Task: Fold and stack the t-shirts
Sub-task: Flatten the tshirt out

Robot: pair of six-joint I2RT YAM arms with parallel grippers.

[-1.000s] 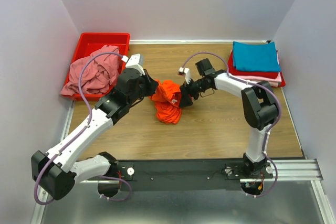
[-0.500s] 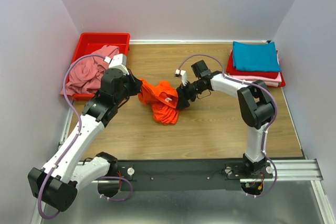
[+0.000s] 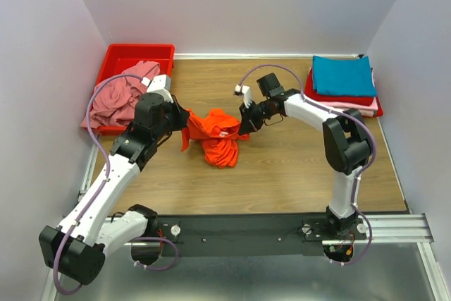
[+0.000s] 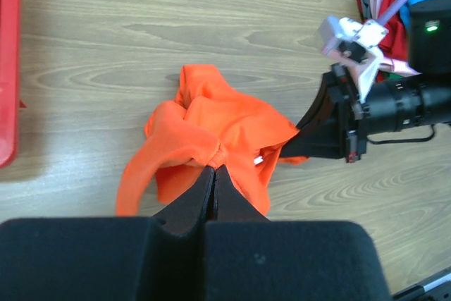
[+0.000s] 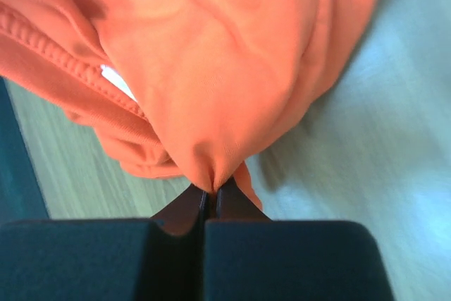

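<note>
Red bin point(image 3: 141, 48): well to the left of the orange t-shirt point(image 3: 220, 140), in the far left corner of the worktop point(image 3: 296, 167).
Pink t-shirt point(image 3: 116, 100): crumpled in the bin, left of the orange t-shirt, with some cloth spilling over the bin's near rim.
Left tool point(image 4: 214, 168): fingers pressed together, clamped on a pinch of cloth at the left edge of the orange t-shirt.
Orange t-shirt: bunched, not folded, strung between the two tools above the middle of the worktop. Its lower folds sag in a loose lump. They touch the wood.
Right tool point(image 5: 210, 192): at the right edge of the orange t-shirt, fingers together and gripping a gathered fold of it. A ribbed hem runs close by.
Teal t-shirt point(image 3: 343, 75): folded flat, well to the right of the orange t-shirt and farther back, on top of a stack by the right wall.
Pale pink t-shirt point(image 3: 356, 103): folded, under the red one. Only its near edge shows.
Red t-shirt point(image 3: 315, 94): folded, directly under the teal one, its edges showing to the left and along the near side.
</note>
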